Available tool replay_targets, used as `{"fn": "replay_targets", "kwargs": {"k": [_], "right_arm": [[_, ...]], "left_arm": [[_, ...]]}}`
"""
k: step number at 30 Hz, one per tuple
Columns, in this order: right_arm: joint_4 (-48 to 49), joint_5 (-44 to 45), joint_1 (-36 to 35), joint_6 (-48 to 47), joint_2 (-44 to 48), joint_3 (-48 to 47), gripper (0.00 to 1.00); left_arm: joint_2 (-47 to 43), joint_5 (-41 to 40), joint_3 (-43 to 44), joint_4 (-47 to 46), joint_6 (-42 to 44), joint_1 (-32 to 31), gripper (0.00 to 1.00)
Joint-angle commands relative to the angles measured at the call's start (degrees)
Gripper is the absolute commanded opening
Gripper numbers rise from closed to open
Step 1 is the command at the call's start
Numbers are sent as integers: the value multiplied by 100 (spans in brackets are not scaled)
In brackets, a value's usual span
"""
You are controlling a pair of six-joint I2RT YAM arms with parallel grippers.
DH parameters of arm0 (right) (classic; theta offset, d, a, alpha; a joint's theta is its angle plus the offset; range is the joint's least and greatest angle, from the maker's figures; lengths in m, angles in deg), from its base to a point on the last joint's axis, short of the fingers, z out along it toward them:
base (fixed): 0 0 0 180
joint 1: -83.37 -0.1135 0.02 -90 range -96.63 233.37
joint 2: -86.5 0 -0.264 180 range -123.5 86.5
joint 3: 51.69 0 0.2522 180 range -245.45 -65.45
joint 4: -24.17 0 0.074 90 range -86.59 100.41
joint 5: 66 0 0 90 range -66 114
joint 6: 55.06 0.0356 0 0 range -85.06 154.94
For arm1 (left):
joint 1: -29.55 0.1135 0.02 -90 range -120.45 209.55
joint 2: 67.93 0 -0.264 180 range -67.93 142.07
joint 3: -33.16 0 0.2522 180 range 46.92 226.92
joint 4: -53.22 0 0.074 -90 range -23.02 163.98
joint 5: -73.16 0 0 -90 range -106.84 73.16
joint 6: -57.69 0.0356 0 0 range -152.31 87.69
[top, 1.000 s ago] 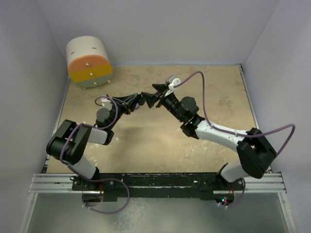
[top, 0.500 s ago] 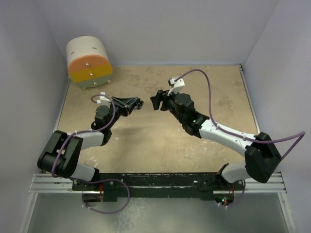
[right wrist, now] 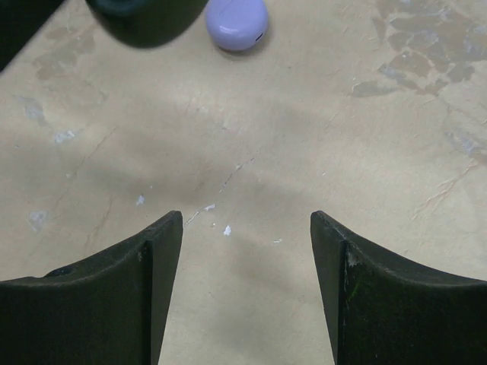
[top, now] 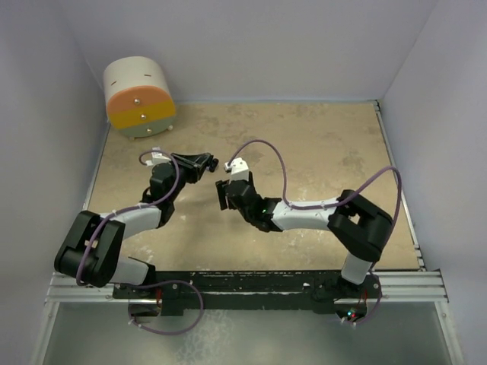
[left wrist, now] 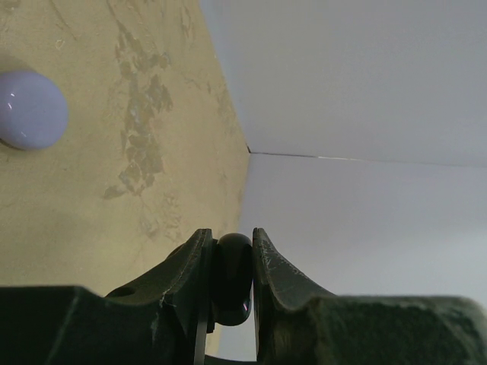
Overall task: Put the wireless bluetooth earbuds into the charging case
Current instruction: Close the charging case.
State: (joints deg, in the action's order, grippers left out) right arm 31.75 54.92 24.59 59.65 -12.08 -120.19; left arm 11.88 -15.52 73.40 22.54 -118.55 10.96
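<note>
On tbl: lavender case, lid shut; L jaws pinch black piece.

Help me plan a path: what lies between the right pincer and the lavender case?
Only bare tabletop, per the right wrist view, between right pincer and lavender case.

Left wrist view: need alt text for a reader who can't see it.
Two dark fingers pinch a small glossy black piece, possibly an earbud, at bottom centre. Behind them a mottled beige table fills the left, with a rounded lavender case at its upper left; pale walls meet in a corner on the right.
</note>
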Motion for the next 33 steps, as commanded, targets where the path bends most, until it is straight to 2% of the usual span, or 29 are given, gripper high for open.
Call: {"fn": "replay_targets", "kwargs": {"k": [1,5,8,14,18,28,33], "right_arm": [[951,592,-207,43,-122,-106,72],[2266,611,-284,-177,-214,220,75],[2864,643,-290,-318,-367,236,78],[2978,567,-288,-449,-908,-223,80],[2985,815,-278,-432,-1143,-449,81],[3981,1207,-188,-744,-1095,-112,82],[3960,1430,-84,-768,-1038,-66,82]], "left_arm": [[-267,-348,201,72,-212,-71,0],[-277,-382,160,-4,-422,-168,0],[-302,-441,127,-8,-489,-238,0],[-371,-495,29,-30,-567,-277,0],[-473,-469,-22,-12,-589,-284,0],[-723,-383,-300,110,-624,-316,0],[-761,-371,-409,133,-603,-329,0]]}}
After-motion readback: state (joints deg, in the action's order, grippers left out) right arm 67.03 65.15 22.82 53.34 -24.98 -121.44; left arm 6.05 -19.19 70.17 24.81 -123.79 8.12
